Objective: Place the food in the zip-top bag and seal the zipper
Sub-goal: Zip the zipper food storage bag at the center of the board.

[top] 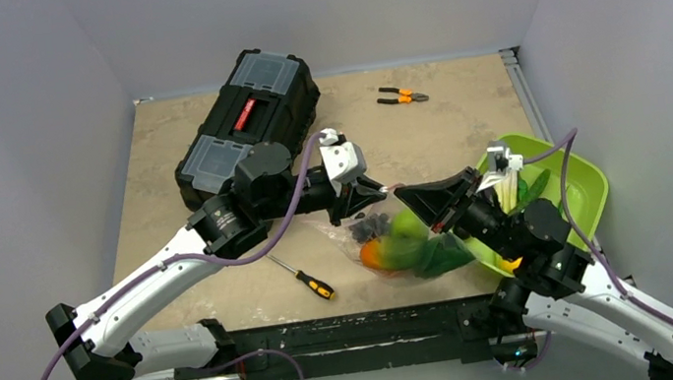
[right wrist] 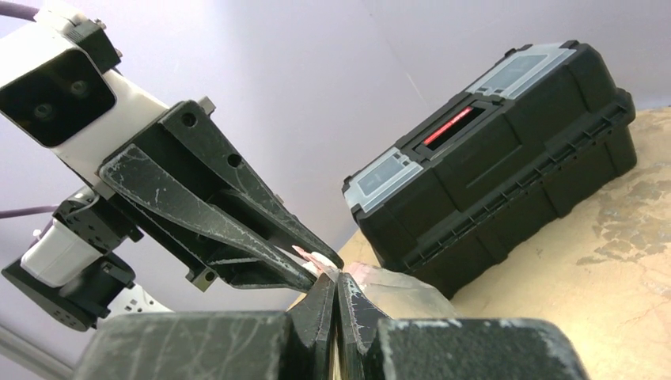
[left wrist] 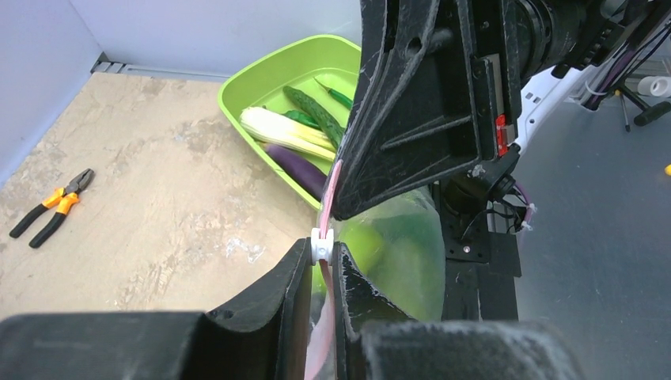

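1. Left jaws: pressed together on the zipper [left wrist: 330,198], at its white slider [left wrist: 319,244].
2. Right jaws: clamped on the same strip, tips meeting the left's.
3. Zip-top bag [top: 364,236]: hangs beneath both, over the table [top: 462,123], food [top: 414,239] inside.

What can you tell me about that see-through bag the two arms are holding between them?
The zip-top bag is clear, crinkly plastic with a pale-pink zipper along its upper edge, carrying a small white slider. The left gripper and right gripper both pinch that strip, close together, so the bag hangs below them and bulges. Green and orange food shows through its side. The bag is beside the lime-green bowl.
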You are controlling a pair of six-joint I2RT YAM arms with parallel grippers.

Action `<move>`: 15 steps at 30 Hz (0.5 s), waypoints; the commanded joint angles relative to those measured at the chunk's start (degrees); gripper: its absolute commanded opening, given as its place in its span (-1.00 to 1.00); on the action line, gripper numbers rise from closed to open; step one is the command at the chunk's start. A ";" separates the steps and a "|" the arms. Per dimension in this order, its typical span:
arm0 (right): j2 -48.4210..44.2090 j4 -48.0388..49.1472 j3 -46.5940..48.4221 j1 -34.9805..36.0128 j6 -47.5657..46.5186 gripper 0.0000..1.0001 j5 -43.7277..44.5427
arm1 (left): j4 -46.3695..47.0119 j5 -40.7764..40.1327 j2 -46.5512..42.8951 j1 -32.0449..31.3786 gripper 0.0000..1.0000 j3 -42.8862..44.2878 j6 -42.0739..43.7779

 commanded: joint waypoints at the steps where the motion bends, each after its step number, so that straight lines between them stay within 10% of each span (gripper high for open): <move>1: -2.49 5.75 2.62 -0.32 0.71 -1.00 5.40 | -3.70 -0.85 0.22 0.33 -1.00 1.73 0.47; 15: -4.74 -0.40 5.45 -0.32 -3.14 -1.00 9.72 | -5.83 -2.05 -0.17 0.37 -1.00 2.93 1.41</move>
